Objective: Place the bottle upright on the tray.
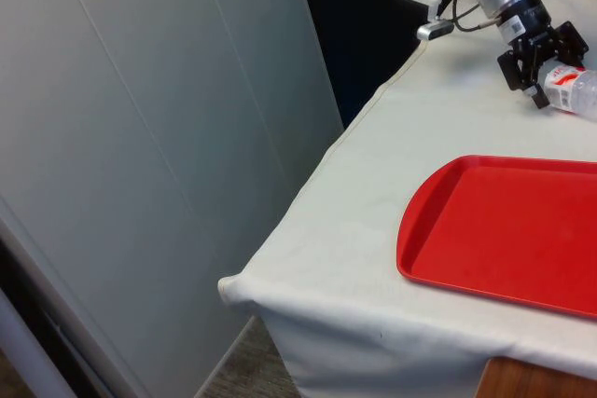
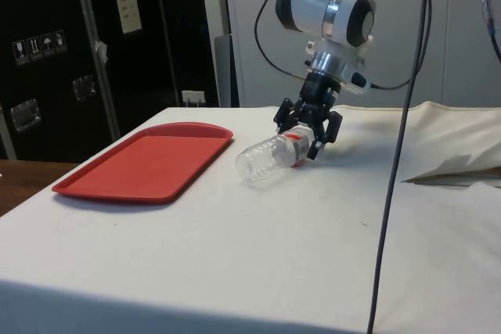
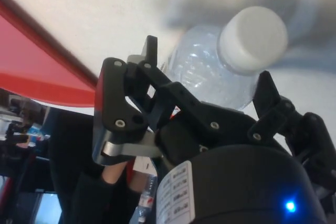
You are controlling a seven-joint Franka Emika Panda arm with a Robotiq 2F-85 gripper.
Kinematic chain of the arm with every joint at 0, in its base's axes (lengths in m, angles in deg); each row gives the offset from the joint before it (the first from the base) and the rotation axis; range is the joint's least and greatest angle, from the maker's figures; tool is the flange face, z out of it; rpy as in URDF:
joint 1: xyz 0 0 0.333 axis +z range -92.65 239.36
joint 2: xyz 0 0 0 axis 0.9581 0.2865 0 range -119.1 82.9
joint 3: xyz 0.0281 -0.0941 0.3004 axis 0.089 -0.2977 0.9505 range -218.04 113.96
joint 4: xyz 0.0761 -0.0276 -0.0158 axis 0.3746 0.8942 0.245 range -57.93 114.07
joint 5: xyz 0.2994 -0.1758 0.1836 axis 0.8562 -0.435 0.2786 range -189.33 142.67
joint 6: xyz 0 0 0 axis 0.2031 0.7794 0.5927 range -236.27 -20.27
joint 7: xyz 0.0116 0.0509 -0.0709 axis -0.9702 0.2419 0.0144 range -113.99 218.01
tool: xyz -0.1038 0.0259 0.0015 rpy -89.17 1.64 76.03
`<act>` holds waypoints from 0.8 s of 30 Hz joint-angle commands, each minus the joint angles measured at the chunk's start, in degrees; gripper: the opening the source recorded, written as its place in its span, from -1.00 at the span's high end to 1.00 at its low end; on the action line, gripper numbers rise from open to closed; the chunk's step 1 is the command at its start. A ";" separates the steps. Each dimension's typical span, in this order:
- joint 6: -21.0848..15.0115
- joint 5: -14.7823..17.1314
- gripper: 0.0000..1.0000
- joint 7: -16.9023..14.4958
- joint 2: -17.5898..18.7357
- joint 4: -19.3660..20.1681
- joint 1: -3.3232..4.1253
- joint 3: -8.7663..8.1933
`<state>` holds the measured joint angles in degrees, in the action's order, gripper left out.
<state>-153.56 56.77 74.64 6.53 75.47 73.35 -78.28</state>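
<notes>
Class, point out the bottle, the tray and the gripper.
bottle (image 2: pixel 262 159), side view, clear body.
tray (image 2: pixel 149 163), side view, bare red floor.
gripper (image 2: pixel 307 132), side view, midway between fingertips.

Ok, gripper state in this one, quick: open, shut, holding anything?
Gripper: open around the bottle, not yet gripping it near the neck; the bottle is tilted, base end toward the red tray but not on it.

Front view looks across the table (image 1: pixel 373 230) from a near corner; side view faces dark cabinets; both share the red tray (image 2: pixel 145 163).
</notes>
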 commanded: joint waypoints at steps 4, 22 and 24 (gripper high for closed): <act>0.97 2.23 -0.87 -1.55 0.57 -0.34 -0.29 0.00; 2.64 2.75 1.00 -1.89 0.80 -0.46 0.00 -0.80; 2.58 2.46 1.00 -1.60 0.57 -0.34 0.11 -0.86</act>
<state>-150.58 58.66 73.32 7.05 75.07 73.41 -79.26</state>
